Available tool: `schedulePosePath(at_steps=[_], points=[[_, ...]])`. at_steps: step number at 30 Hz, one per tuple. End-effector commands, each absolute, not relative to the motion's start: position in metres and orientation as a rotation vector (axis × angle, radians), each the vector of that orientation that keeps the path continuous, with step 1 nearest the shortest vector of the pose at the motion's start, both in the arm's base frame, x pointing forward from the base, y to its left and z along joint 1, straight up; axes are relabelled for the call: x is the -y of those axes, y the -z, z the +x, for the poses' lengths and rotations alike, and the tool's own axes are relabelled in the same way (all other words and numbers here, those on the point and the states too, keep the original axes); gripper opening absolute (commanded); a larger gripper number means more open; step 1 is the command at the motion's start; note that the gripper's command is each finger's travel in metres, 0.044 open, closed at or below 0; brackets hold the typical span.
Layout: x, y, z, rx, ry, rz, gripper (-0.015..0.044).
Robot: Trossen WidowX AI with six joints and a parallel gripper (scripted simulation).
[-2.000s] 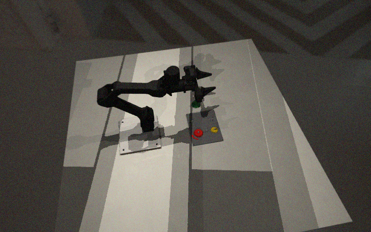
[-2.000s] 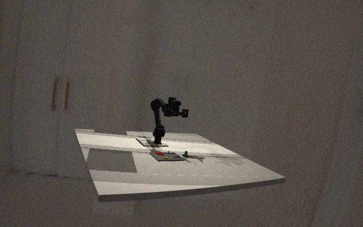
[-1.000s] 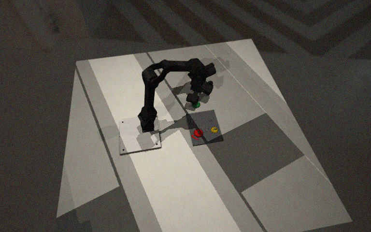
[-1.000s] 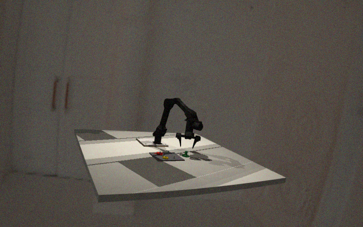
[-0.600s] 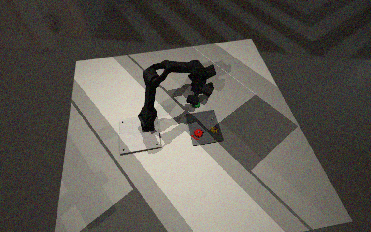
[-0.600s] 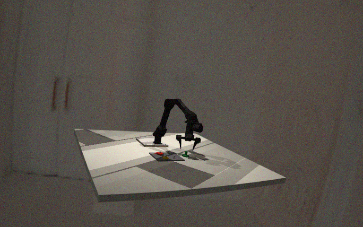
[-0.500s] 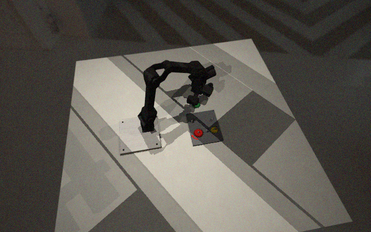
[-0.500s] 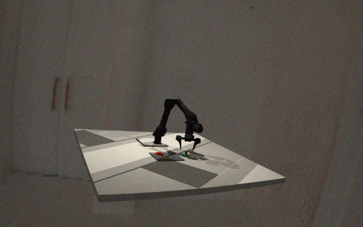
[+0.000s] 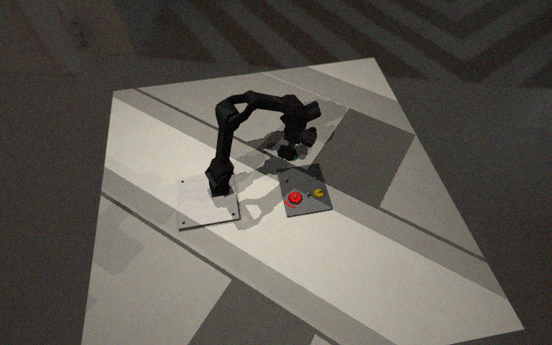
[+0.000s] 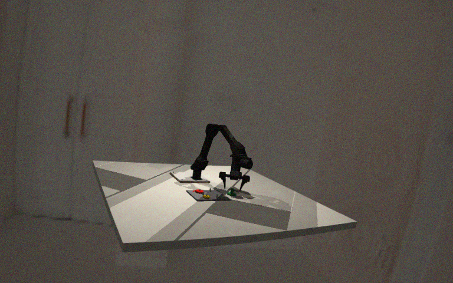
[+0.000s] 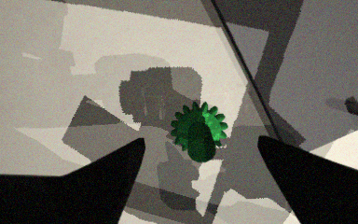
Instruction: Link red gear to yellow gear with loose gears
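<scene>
A green gear [image 9: 295, 157] [image 10: 230, 193] [image 11: 215, 125] with an upright knob stands on the table beside the board. My gripper [image 10: 232, 189] [image 11: 199, 142] is open and empty above it; in the wrist view the gear shows between the fingertips, a little ahead of their line. In the top view the gripper hides most of the gear. The grey board [image 9: 301, 172] [image 10: 196, 195] [image 11: 317, 56] bears the red gear [image 9: 295, 198] [image 10: 199, 191] and the yellow gear [image 9: 318, 194] [image 10: 206, 196]. A bare peg [image 9: 308, 194] stands between these gears. Two others [image 9: 287, 180] [image 9: 317, 177] stand farther back.
The arm's base plate [image 9: 199, 207] [image 10: 193, 181] lies to the left of the board in the top view. A red arrow [image 9: 289, 204] is marked beside the red gear. Strong shadows cross the table and board. No other loose gear can be made out.
</scene>
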State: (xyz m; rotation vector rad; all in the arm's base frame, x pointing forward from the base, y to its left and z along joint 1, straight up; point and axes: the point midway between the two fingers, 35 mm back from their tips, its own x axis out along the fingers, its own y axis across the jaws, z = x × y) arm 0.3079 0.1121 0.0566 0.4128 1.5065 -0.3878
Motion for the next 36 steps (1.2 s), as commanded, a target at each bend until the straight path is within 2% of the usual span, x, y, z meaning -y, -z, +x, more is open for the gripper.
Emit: schedulePosePath(at_steps=[1,2,16,26,36], points=[[-0.112,-0.054,0.306,-1.514,0.391,0.415,0.044],[-0.112,-0.054,0.306,-1.514,0.391,0.415,0.044],[-0.112,-0.054,0.306,-1.514,0.391,0.415,0.0073],[-0.112,-0.054,0.306,-1.514,0.391,0.415,0.0],[-0.112,-0.073,0.309,-1.514,0.391,0.416,0.0]])
